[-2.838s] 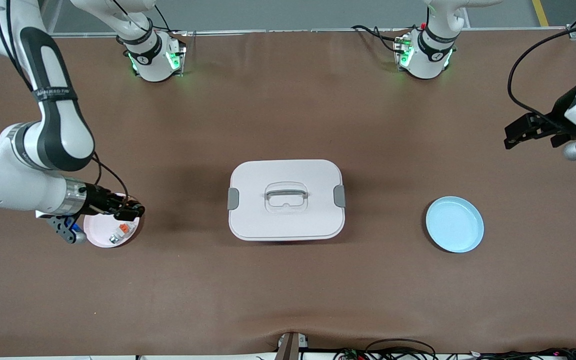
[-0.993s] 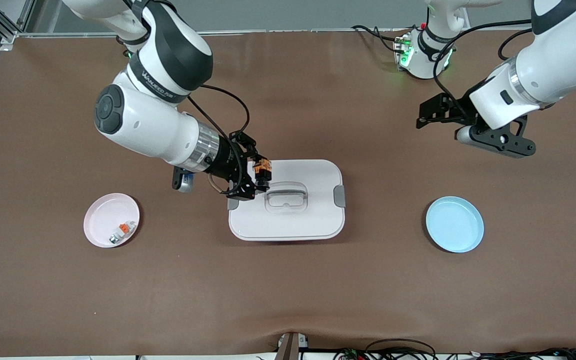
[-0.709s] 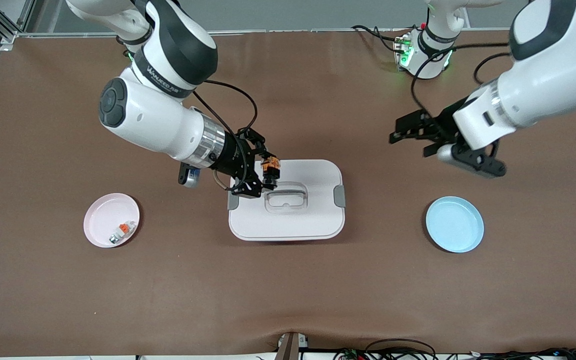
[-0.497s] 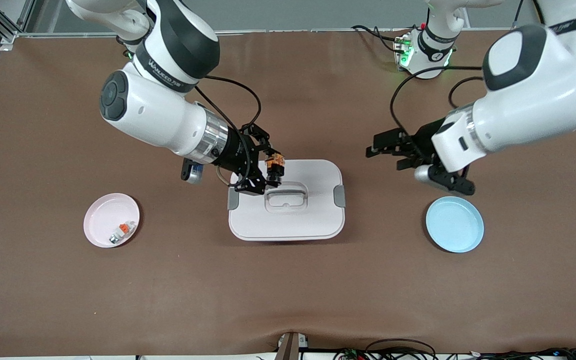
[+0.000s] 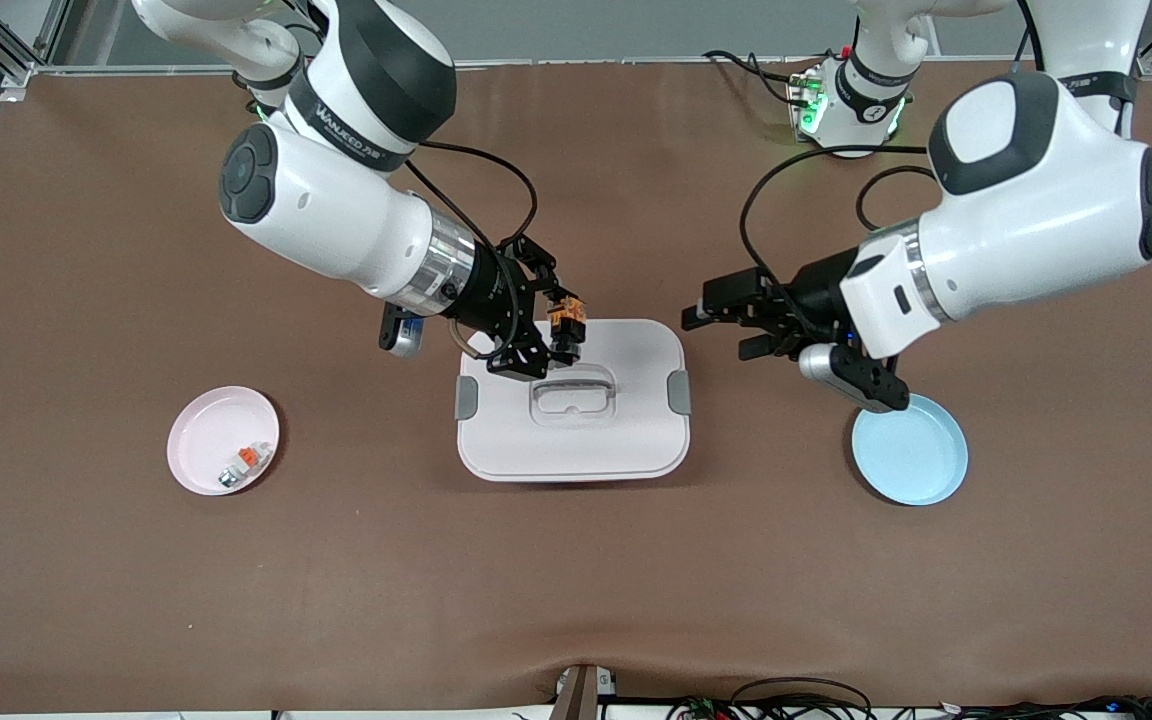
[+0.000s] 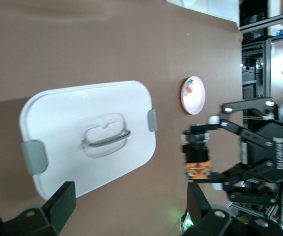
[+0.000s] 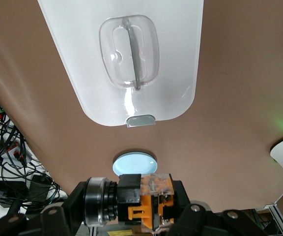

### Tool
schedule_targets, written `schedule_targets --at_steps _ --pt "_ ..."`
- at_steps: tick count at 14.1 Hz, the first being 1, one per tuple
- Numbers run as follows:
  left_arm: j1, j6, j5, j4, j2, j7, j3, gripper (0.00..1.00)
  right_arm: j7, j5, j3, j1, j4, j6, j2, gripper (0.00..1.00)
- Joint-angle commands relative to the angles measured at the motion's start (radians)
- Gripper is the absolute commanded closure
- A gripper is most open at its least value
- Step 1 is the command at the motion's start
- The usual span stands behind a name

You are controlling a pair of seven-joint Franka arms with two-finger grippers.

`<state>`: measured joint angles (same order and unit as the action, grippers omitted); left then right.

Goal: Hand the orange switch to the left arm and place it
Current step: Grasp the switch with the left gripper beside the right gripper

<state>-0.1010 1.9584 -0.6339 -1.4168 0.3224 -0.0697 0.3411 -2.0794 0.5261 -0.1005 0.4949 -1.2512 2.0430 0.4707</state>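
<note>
The orange switch (image 5: 566, 318) is clamped in the right tool (image 5: 548, 335) over the box (image 5: 572, 440) for handover; the left tool (image 5: 728, 322), spread wide, is held beside the box.

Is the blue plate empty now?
Yes, the blue plate holds nothing; the right gripper holds the orange switch over the box.

White lettering on the right arm (image 5: 356, 150)'s black band, upper left of the front view, seems to read "WANUEED"; I can't make out the rest.
</note>
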Motion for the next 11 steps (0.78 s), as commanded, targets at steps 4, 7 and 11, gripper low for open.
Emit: schedule_targets --at_steps 4,7,11 --pt "-0.058 0.056 -0.029 0.033 0.069 0.131 0.006 0.00 -0.021 0.011 0.010 0.025 0.029 0.043 0.037 1.00" --pt "-0.098 0.074 -0.079 0.032 0.079 0.110 0.002 0.00 -0.019 0.011 0.010 0.027 0.029 0.059 0.045 1.00" --pt "-0.114 0.076 -0.081 0.029 0.092 0.111 0.002 0.00 -0.019 0.011 0.009 0.027 0.030 0.059 0.045 1.00"
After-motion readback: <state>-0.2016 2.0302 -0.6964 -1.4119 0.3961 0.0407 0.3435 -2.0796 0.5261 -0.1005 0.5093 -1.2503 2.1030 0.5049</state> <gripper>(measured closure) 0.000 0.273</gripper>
